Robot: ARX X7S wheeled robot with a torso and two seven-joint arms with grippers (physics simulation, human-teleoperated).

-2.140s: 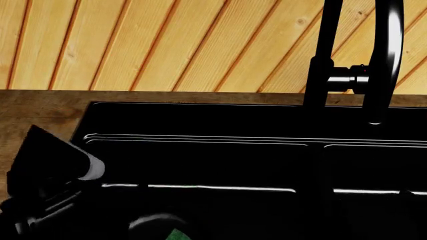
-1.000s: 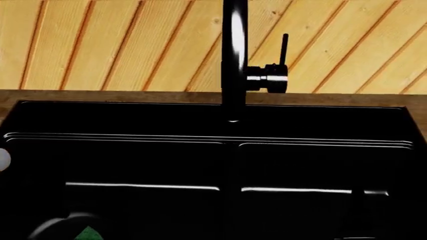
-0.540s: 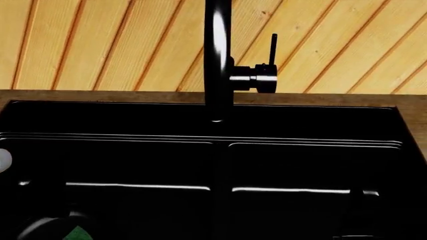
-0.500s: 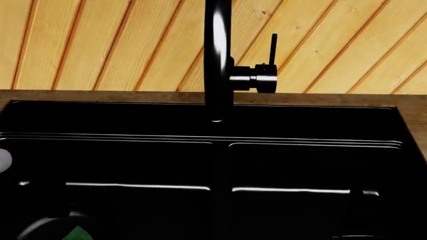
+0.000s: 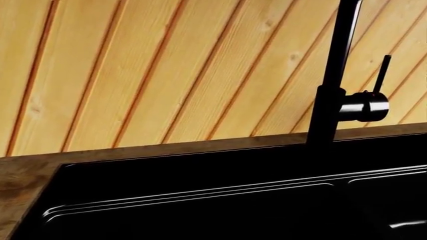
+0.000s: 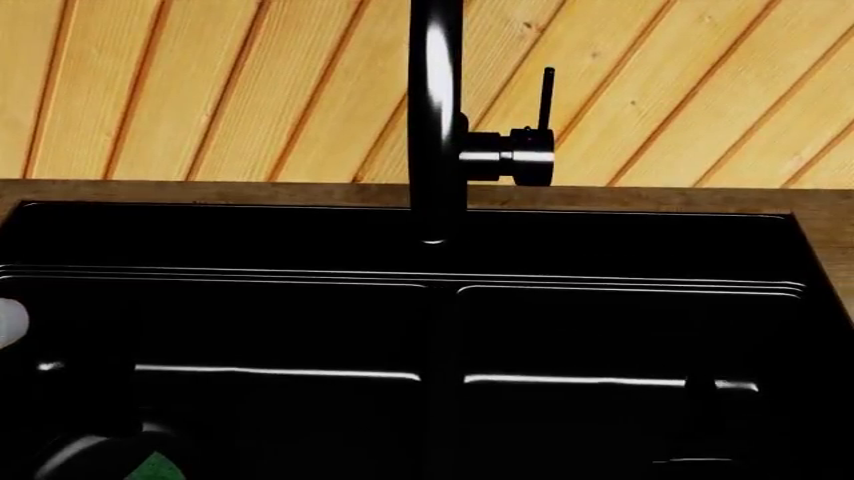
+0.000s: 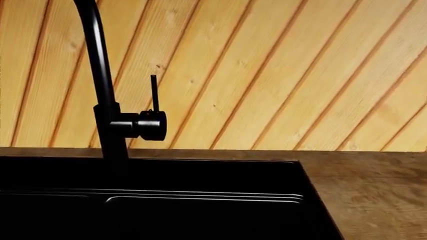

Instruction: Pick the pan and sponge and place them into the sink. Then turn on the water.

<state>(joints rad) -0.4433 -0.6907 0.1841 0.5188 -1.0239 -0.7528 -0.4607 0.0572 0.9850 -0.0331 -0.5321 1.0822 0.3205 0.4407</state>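
The plank wall (image 6: 200, 90) is filling the upper half of every view, and under it the black sink (image 6: 267, 240) is spreading across the wooden desk (image 6: 134, 190). Two seconds back the head view was sitting off to one side. It has since swung round, so the tall faucet (image 6: 437, 120) is now standing dead centre, and over the last half second the view has been holding steady. That suggests the robot is squaring up for the water step. No stream is falling from the spout yet, so the water is not running. A grey curved rim at the bottom edge, far to the left of the right pincer, is probably the pan (image 6: 80, 450) lying in the left basin, though it is mostly cut off. The right pincer (image 6: 705, 430) is showing only as a dark upright shape low over the right basin. It has been creeping slightly toward the divider, and I cannot tell whether its jaws are wide or narrow. The sponge (image 6: 156, 468) is peeking out green inside that rim, so both things seem to be already in the sink. The faucet's thin lever (image 6: 547, 95) is standing upright, above and beyond the right pincer and well apart from it. The left pincer is barely showing, at the far left edge of the head view.
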